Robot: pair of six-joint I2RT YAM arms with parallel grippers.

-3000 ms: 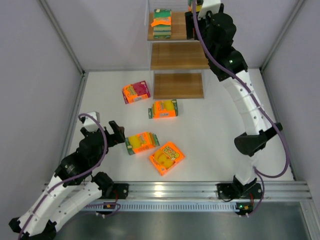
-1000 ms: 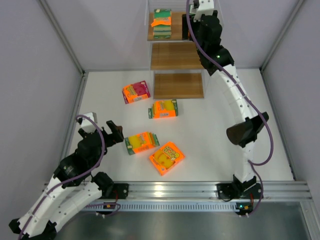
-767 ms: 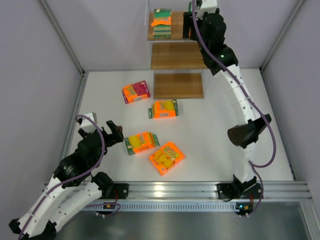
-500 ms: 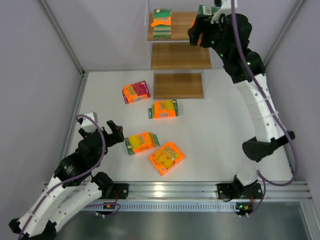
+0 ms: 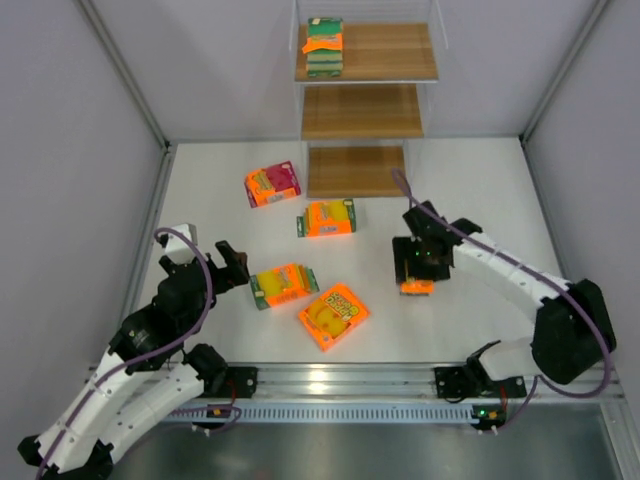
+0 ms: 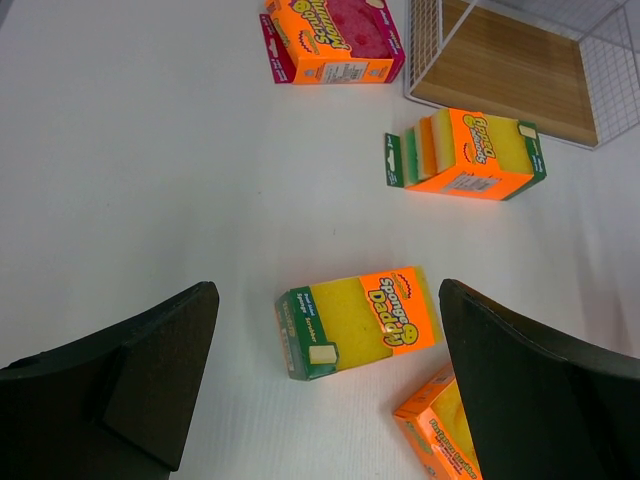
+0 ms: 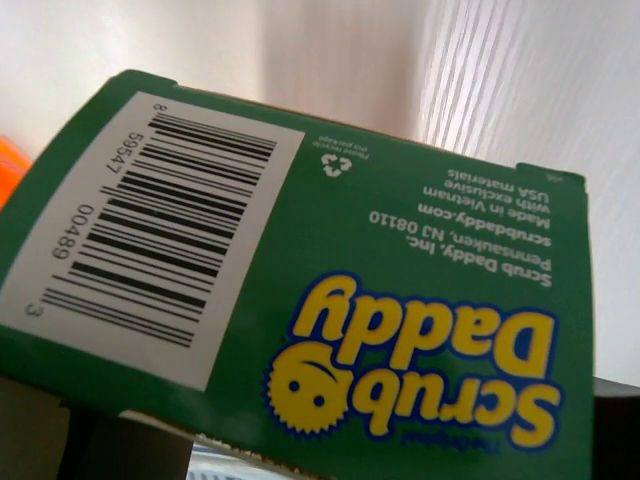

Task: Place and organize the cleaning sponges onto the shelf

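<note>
Four loose packs (image 5: 328,217) lie on the surface (image 5: 480,190); a shelved pack (image 5: 323,45) sits on the shelf (image 5: 390,50), at its top board's left end. The right jaws grip the green pack (image 7: 330,260), low and well short of the shelf. Best lower it onto the tabletop, then let go; bare board lies rightward of the shelved pack. Left jaws gape, empty.

From above, the right gripper (image 5: 420,262), right of the tabletop's middle, covers the green sponge pack (image 7: 330,300) it grips, leaving only an orange end showing. In the right wrist view that pack fills the picture, cut off at the left and bottom edges. In the left wrist view the bottom edge cuts an orange sponge pack (image 6: 440,432), and the top right corner cuts the shelf (image 6: 505,62).
</note>
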